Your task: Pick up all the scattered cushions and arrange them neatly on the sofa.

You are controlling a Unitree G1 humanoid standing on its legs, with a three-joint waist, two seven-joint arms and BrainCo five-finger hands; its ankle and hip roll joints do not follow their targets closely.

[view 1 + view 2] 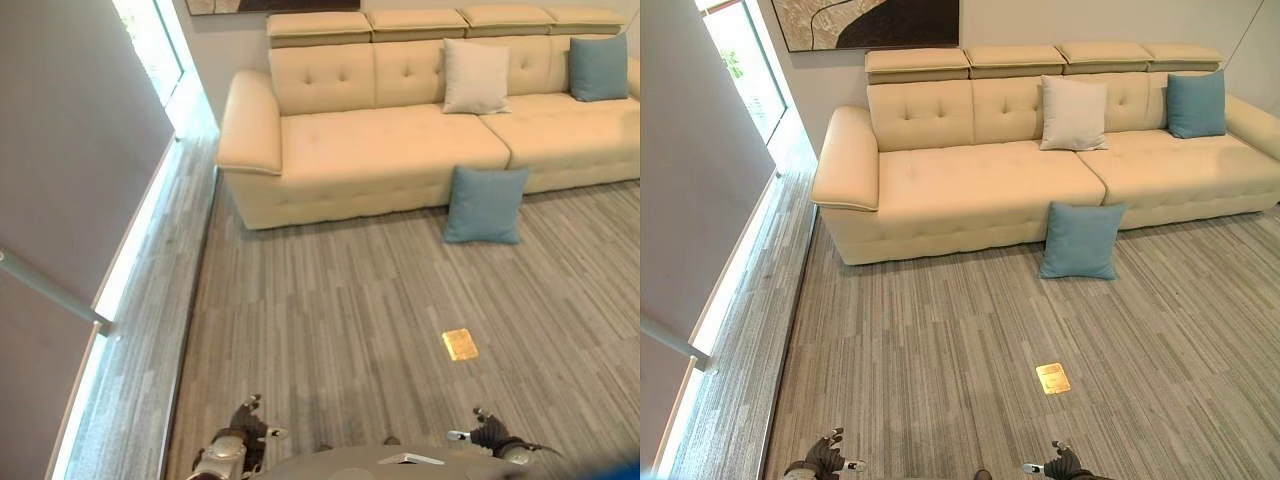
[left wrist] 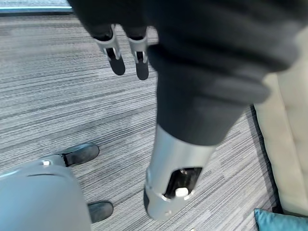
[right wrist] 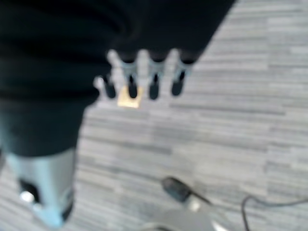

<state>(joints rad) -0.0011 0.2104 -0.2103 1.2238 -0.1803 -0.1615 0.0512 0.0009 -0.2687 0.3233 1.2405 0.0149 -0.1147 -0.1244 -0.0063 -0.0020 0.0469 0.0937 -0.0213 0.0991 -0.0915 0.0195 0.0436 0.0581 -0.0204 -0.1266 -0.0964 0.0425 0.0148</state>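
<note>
A blue cushion [image 1: 486,205] stands on the carpet, leaning against the front of the cream sofa [image 1: 390,140]. On the seat, a white cushion [image 1: 476,76] rests upright against the backrest near the middle. A second blue cushion [image 1: 598,67] leans at the far right of the backrest. My left hand [image 1: 243,428] and right hand [image 1: 490,435] hang low and well short of the sofa, both open with relaxed fingers [image 2: 115,53] and nothing in them. In the left wrist view, a corner of the floor cushion [image 2: 279,221] shows beside the sofa's base [image 2: 288,144].
A brass floor plate [image 1: 460,344] is set in the grey striped carpet between me and the sofa. A wall with a tall window [image 1: 150,40] runs along the left. A painting [image 1: 870,22] hangs above the sofa.
</note>
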